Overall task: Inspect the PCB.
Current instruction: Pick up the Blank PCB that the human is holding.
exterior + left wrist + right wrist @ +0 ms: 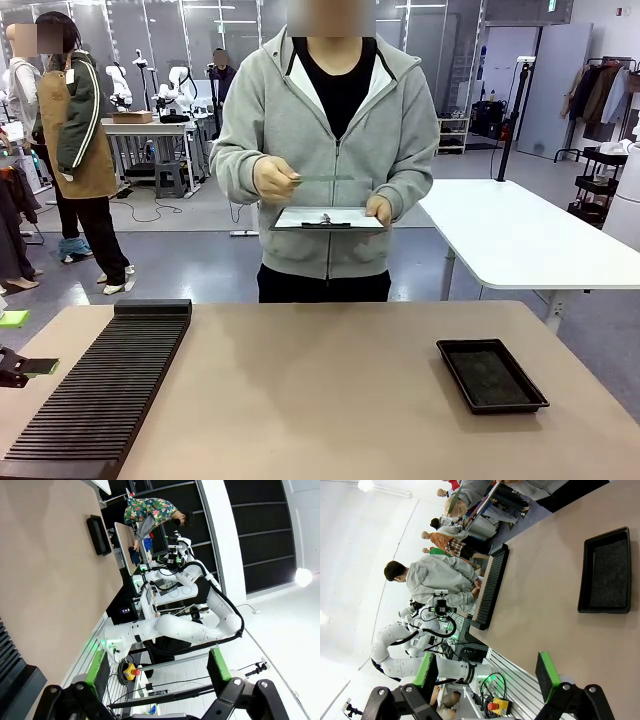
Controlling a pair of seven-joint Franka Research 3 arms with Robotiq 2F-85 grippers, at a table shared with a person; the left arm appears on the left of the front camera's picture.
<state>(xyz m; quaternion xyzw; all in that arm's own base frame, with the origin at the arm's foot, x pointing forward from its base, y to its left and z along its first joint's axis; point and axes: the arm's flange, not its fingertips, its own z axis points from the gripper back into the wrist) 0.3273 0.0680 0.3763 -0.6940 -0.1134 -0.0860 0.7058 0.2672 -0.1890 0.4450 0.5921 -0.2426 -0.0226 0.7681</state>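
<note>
Black rack cropped (person's PCB edge-on)

Black tray on tan table's right, slotted black rack at left, white clipboard beyond

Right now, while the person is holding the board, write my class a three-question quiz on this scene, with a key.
1. True or false: the person holds the PCB below the clipboard.
2. On the table's right side lies: A black tray; B cup; C screwdriver.
3. Fill in: the left pincer and right pincer are both ____.
Key: 1 false, the PCB is above the clipboard; 2 A; 3 open.
</note>
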